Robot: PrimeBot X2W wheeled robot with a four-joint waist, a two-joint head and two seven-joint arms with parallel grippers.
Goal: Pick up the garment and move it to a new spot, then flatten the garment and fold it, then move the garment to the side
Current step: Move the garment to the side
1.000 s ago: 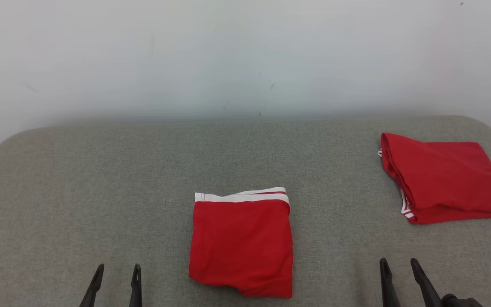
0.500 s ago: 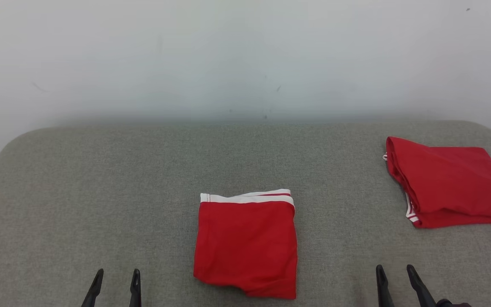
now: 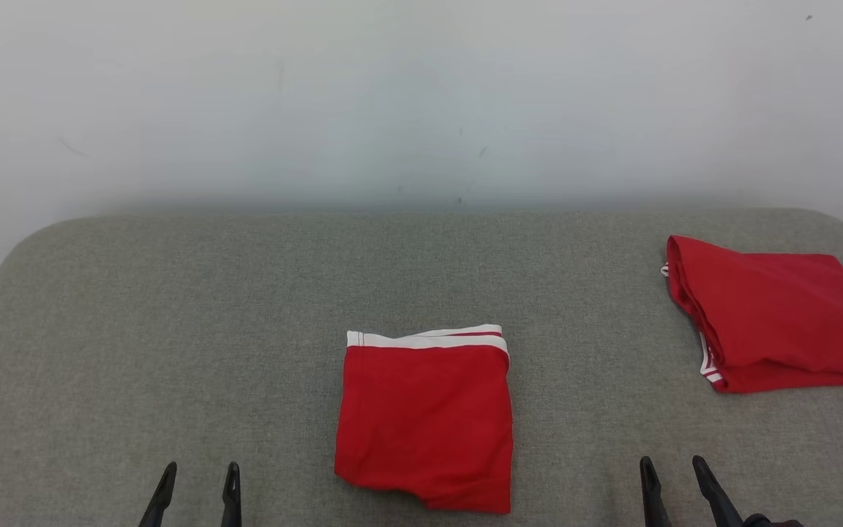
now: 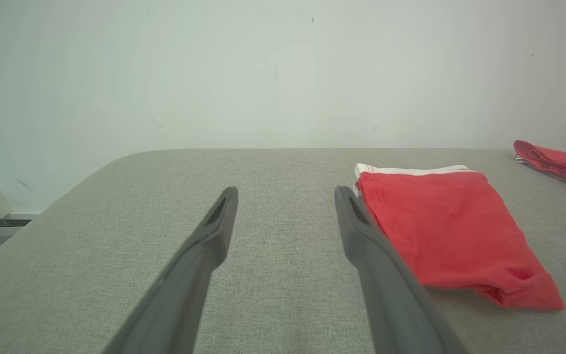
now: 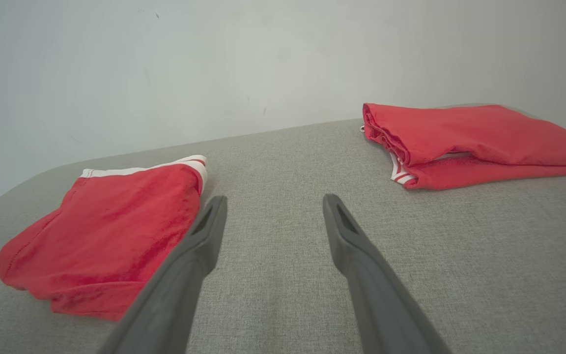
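- Since the earlier head frames the whole picture had slid slightly right and down, which read as the camera moving rather than the cloth. Against that drift the right gripper (image 3: 669,463) had sunk and edged left at the lower right, and the left gripper (image 3: 198,468) had barely moved at the lower left. Both seemed to be holding still.
- Head view: the folded red garment with a white waistband (image 3: 425,424) lay flat at lower centre on the grey woven cushioned surface (image 3: 173,329), between the two grippers and touched by neither. A second folded red garment (image 3: 773,322) lay at the right edge, well apart. Both grippers stood wide and empty.
- Left wrist view: the left gripper (image 4: 285,191) pointed up from the bottom centre, fingers spread wide over bare fabric. The folded red garment with a white waistband (image 4: 440,231) lay just right of them.
- Right wrist view: the right gripper (image 5: 273,199) was equally wide and held nothing, with the garment at the lower left and the second folded red garment (image 5: 460,132) at the upper right.
- The fold looked finished. What probably remained was carrying the garment aside, gripping through all layers so that it would not fall open.
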